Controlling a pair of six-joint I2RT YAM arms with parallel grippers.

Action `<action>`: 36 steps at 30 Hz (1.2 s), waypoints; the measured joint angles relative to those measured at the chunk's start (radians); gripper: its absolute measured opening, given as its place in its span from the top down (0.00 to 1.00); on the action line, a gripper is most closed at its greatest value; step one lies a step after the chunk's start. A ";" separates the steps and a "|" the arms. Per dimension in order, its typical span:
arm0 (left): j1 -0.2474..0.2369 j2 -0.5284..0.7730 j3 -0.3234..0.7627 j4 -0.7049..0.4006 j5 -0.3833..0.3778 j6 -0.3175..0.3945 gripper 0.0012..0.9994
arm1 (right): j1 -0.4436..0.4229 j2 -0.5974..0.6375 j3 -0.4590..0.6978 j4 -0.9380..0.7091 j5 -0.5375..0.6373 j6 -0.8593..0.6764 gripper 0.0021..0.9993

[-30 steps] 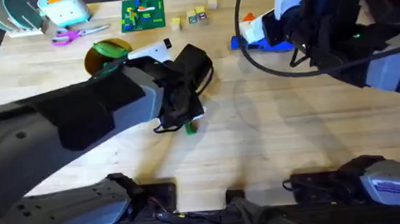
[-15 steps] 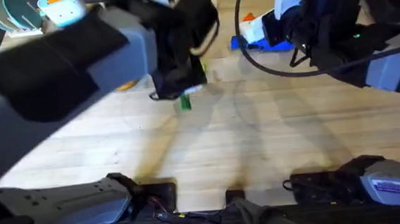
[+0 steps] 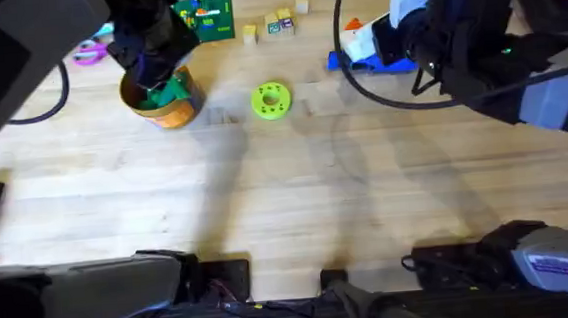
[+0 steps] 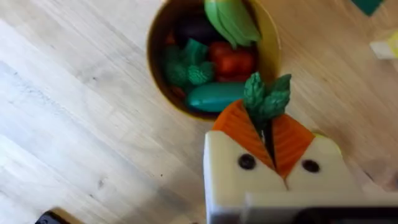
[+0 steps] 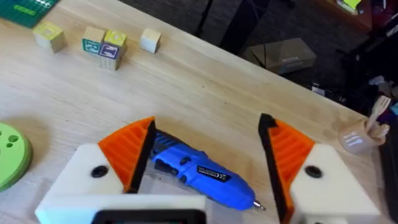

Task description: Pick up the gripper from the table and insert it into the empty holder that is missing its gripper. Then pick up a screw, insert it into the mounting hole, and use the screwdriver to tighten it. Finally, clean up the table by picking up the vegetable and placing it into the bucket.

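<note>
While my left gripper [image 4: 272, 134] hangs just beside the rim of the small round yellow-orange bucket [image 4: 158, 87], its orange pads are pinched on the stalk of the slim dark green toy vegetable [image 4: 266, 96], leafy end out. Looks light and stiff, probably slick plastic, so a mid-stalk hold suits it. Not over the opening yet; needs to shift in before release. Right gripper [image 5: 205, 162] is spread wide over the stubby blue plastic screwdriver [image 5: 202, 168] lying on the wooden table [image 3: 367, 193].
</note>
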 joint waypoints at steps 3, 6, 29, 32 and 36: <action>0.067 0.022 0.000 -0.001 -0.003 0.000 0.99 | 0.000 0.000 0.000 0.000 0.000 0.000 0.01; 0.125 0.038 0.000 -0.004 -0.002 0.000 0.99 | 0.000 0.000 0.000 0.000 0.000 0.001 0.01; 0.231 0.109 0.002 0.080 0.016 0.035 0.03 | 0.000 0.000 0.000 -0.001 0.000 0.001 0.01; 0.231 0.099 0.026 0.031 0.017 0.061 0.01 | 0.000 0.000 0.000 -0.004 -0.001 0.001 0.01; 0.231 0.051 0.092 -0.047 0.046 0.135 0.01 | 0.000 -0.006 0.000 -0.051 -0.001 0.001 0.01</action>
